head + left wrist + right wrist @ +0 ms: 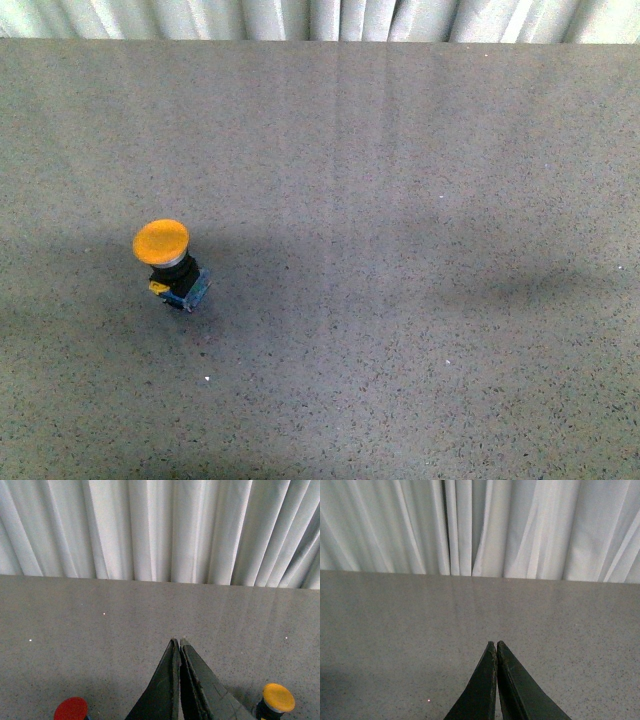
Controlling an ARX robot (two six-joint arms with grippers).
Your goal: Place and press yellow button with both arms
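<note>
The yellow button (161, 242) has a round orange-yellow cap on a black collar and a bluish base. It stands tilted on the grey speckled table (400, 200), left of the middle in the front view. It also shows in the left wrist view (278, 698), off to one side of my left gripper (179, 641). That gripper is shut and empty. My right gripper (496, 643) is shut and empty over bare table. Neither arm shows in the front view.
A red button cap (71, 709) sits at the edge of the left wrist view, on the other side of the left gripper from the yellow one. A white pleated curtain (320, 18) hangs behind the table's far edge.
</note>
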